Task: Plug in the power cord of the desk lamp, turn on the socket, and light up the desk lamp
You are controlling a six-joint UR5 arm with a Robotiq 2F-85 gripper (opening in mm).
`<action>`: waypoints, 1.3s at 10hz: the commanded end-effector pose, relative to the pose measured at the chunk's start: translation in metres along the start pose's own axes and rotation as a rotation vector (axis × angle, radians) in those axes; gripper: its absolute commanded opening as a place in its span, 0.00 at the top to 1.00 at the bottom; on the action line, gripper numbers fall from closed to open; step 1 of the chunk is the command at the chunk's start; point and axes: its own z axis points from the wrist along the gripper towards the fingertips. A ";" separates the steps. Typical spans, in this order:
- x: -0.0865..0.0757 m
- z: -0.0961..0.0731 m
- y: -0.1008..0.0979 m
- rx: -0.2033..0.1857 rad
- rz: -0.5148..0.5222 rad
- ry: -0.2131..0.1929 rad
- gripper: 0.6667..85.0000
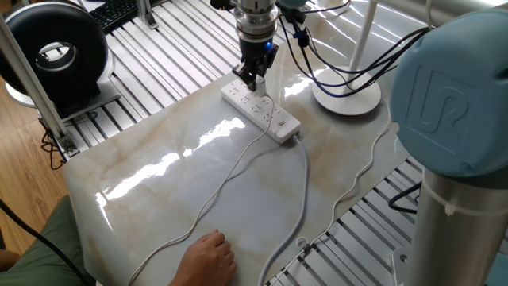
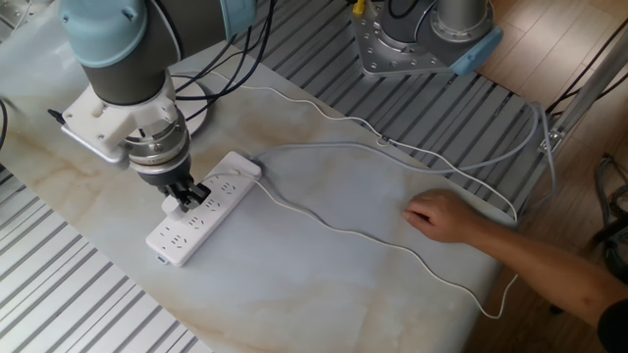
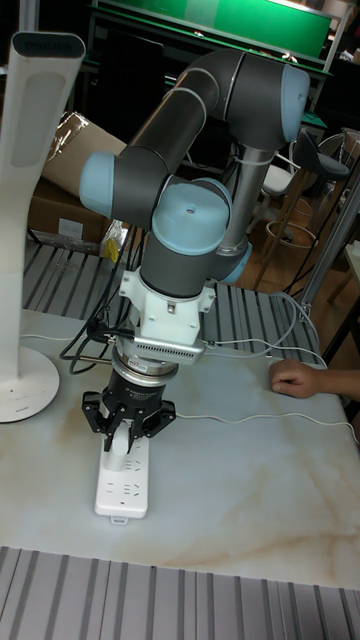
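The socket [image 1: 262, 110] [image 2: 201, 211] [image 3: 124, 470] lies flat on the marble table, its thicker cable leaving the end nearest the desk lamp. My gripper [image 1: 252, 77] [image 2: 183, 199] [image 3: 124, 428] points straight down onto its middle outlets, shut on the small white plug [image 2: 173, 204] [image 3: 121, 436] of the power cord [image 1: 230, 173] [image 2: 334, 233]. The plug sits against the socket's top face; how deep it sits cannot be told. The desk lamp [image 1: 347, 98] [image 3: 26, 215] stands just behind the socket, its head unlit in the tall fixed view.
A person's hand [image 1: 208, 254] [image 2: 444, 217] [image 3: 300, 378] rests on the table by the cords. A black round fan [image 1: 55, 49] stands off the table's far left corner. Black robot cables [image 1: 349, 67] hang over the lamp base. Ribbed metal frame surrounds the slab.
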 end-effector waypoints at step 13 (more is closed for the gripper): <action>-0.011 0.014 -0.004 -0.029 -0.039 -0.064 1.00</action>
